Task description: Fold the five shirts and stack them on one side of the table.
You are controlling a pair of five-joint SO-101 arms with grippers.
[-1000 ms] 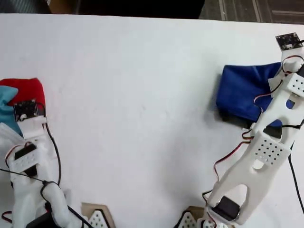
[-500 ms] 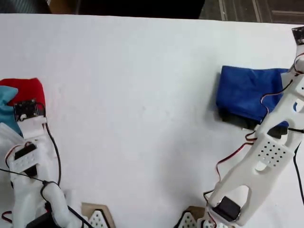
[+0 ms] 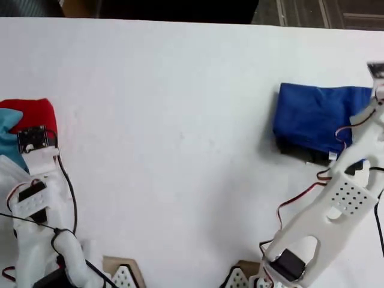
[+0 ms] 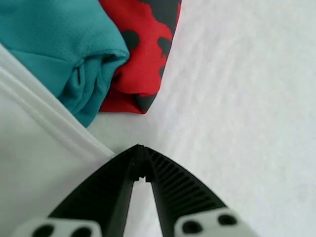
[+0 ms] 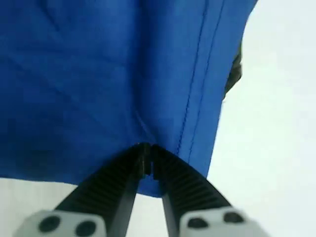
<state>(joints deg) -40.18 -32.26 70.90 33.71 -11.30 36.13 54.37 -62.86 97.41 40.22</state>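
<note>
- The left gripper (image 4: 141,170) sits at the lower left of the high view. Its black ridged fingers are clenched tip to tip with nothing between them, just above the bare white table (image 3: 180,120).
- A plain white shirt (image 4: 34,163) lies just beside it. Past that, a teal knit shirt (image 4: 54,44) and a red shirt with black spots (image 4: 145,49) are bunched together and touching, all three still unfolded at the left edge.
- At the right edge, the right gripper (image 5: 147,165) is pressed shut too, its tips over the hem of a folded royal-blue shirt (image 3: 315,117). Whether any cloth is caught between them cannot be told.
- The blue shirt rests on a dark folded shirt (image 3: 294,151), whose edge peeks out underneath.
- Risk: if the hem is snagged, any pull by the right arm would likely drag the fold open or slide the blue shirt off the dark one.
- Risk: on the left, lifting one shirt from the tangle may well haul its neighbours along.
</note>
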